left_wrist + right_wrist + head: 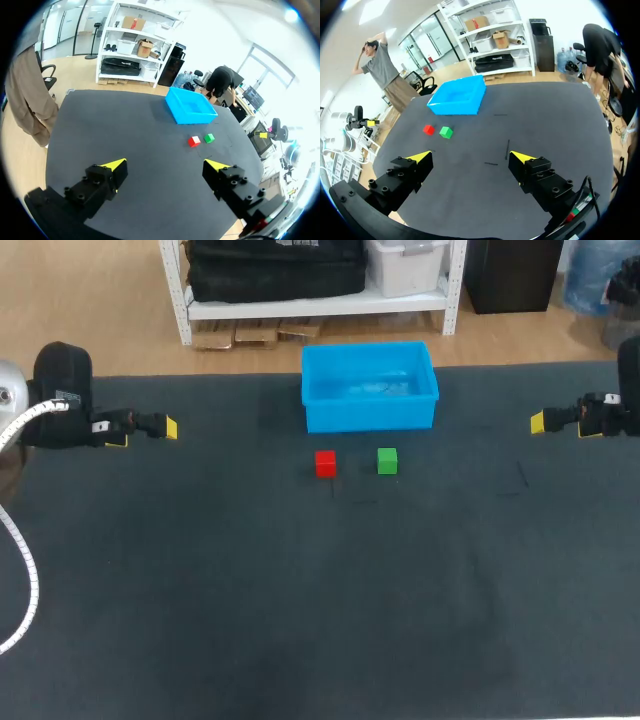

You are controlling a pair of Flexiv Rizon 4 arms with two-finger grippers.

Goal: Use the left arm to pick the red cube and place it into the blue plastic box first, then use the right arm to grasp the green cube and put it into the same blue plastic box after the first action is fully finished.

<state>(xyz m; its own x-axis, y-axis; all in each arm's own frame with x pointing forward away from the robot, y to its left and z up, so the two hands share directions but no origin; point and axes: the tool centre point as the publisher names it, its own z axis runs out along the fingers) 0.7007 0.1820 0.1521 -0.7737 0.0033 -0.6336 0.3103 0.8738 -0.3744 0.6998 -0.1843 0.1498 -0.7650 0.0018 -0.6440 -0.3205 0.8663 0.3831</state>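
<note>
The red cube (325, 463) rests on the dark table just in front of the blue plastic box (369, 386); the green cube (387, 461) sits a little to its right. The box looks empty. My left gripper (148, 430) hovers at the table's far left, open, far from the cubes. My right gripper (560, 423) hovers at the far right, open too. In the left wrist view the red cube (194, 141), green cube (209, 138) and box (190, 106) lie well ahead of the open gripper (167, 167). The right wrist view shows the red cube (428, 130), green cube (446, 132) and box (458, 95) ahead of its open gripper (468, 158).
The dark mat (320, 600) covers the whole table, with wide bare room in front of the cubes and at both sides. A white cable (22, 570) loops along the left edge. A few faint marks (507, 149) lie on the mat.
</note>
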